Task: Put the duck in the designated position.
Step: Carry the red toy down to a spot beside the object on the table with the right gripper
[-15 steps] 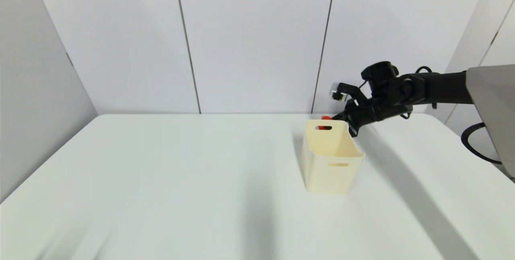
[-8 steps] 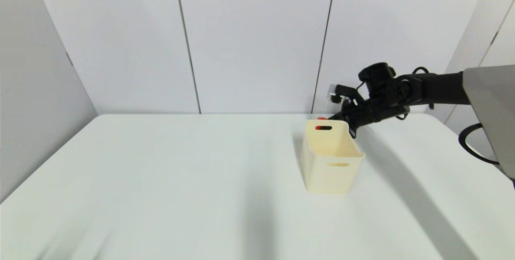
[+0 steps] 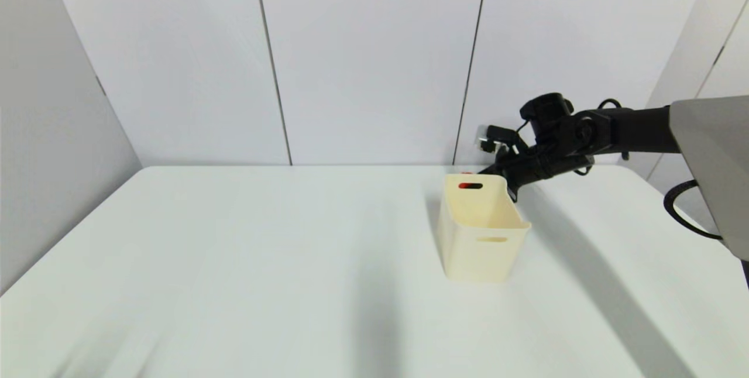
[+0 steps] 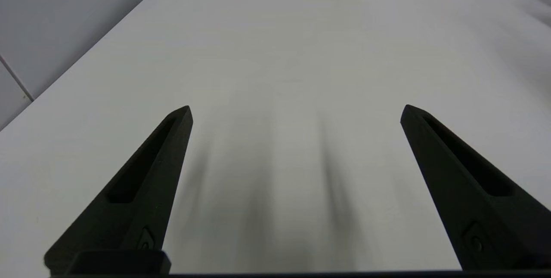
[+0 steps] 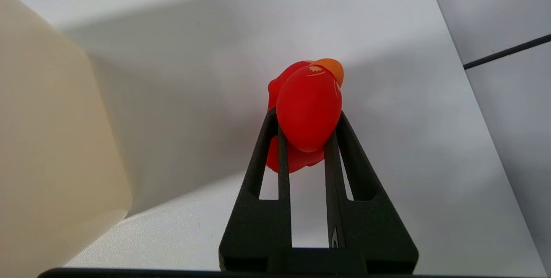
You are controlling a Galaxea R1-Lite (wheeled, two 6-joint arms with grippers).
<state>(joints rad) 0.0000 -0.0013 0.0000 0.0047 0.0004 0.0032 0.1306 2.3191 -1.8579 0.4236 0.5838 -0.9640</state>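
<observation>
Red and glossy, the duck [image 5: 308, 114] sits pinched between the right tool's [image 5: 306, 128] fingers, just beside the cream bin [image 3: 481, 232]. The left tool [image 4: 295, 112] hangs spread above the table [image 4: 275, 45].

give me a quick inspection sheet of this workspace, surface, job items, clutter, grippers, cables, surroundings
surface: white table, bare apart from the bin.
job's things: red duck held behind the cream bin; through the bin's handle slot only a red sliver shows.
clutter: nothing seen.
grippers: right gripper shut on the duck, beside the bin's far wall; left gripper open over bare table, parked.
cables: black cable looping at the right edge.
surroundings: pale wall panels with dark seams.
</observation>
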